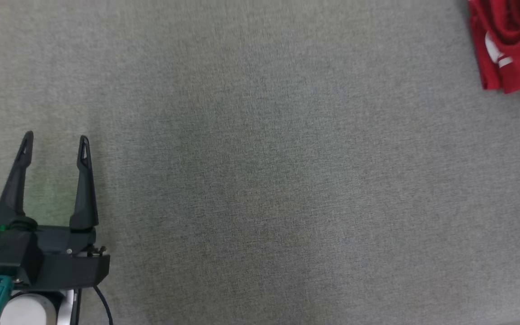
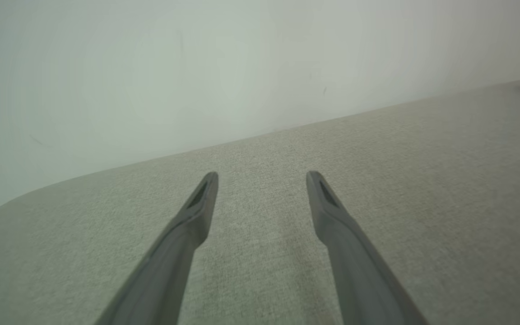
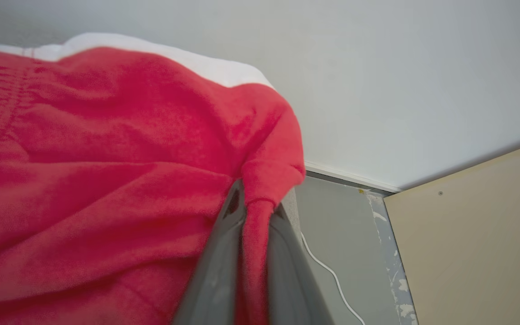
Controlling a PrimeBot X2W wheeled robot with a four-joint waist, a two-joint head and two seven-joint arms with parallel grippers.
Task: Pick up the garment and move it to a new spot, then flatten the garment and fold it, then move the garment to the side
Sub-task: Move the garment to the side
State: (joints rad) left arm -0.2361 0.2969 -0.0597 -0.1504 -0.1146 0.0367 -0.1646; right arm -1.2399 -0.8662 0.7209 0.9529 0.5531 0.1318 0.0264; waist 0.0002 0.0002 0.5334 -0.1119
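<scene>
Currently: garment [image 1: 510, 45] lies bunched in layers at the far right of the table [image 1: 260, 180], in the upper right corner of the head view, partly cut off by the frame. It is red and fleecy-looking, with a white band [image 3: 151, 54] along one side and a gathered, ribbed strip at another.

Handling (judgement): soft, limp, light. It has no stiffness, so it will drape and sag from any single hold. Stacked layers may slide apart if dragged. The nap looks grippy, so a pinch should not slip. Not fragile.

Hold: right gripper [image 3: 257, 203] is clamped on a raised fold of the red cloth, fingers [image 3: 224, 253] nearly together with fabric squeezed between them. The pinch takes one corner ridge; I cannot tell how many layers are caught. For a tidy move, a bite through the whole stack at a folded edge looks better than a top-layer pinch.

Left gripper [image 1: 56, 140] sits over bare table at the lower left of the head view. Its fingers are spread wide and hold nothing, well apart from the garment.

Edges: the right wrist view shows the pinched corner just beside the table's edge. Beyond it are floor [image 3: 332, 216], a white cable [image 3: 327, 266] and a tan board [image 3: 467, 234]. There is little margin that way, and cloth pushed further could hang over. A wall [image 2: 197, 67] borders the far edge.

Room: broad bare table between the two grippers.
</scene>
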